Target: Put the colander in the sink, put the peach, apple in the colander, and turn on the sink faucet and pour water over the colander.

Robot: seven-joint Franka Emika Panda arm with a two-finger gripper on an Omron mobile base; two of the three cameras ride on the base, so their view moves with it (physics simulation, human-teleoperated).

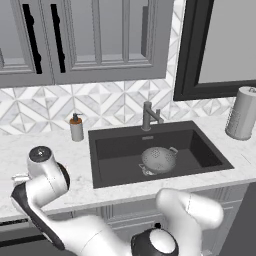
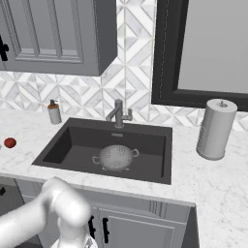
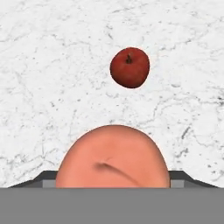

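the step in hand looked to be the pickup of the peach (image 3: 113,157), which sat right at the gripper (image 3: 113,177) in the hand view, large and close at the bottom, with a dark finger tip (image 3: 43,177) just showing at each side of it. whether the jaws were pressing on the fruit or merely standing wide around it could not be told from the pictures (the fruit hid the contact on both sides). to do this well, the fingers should meet the peach across its widest part and squarely from both sides, since a round smooth fruit would likely roll or squirt out of an off-centre pinch; the lift should wait until the grip is sure, and should rise straight up so as not to knock the apple (image 3: 129,67), which lay on the marble counter (image 3: 39,87) a little beyond the peach, apart from it. the peach was pale orange-pink, smooth, with a faint curved crease across its face. the apple was dark red with a short stem at its top, and in the right base view it showed as a small red spot at the far left of the counter. the colander (image 1: 159,159) already stood in the sink (image 1: 107,150), upright near the middle, silver and dotted with holes, empty, below the faucet (image 1: 148,115), from which no water ran.
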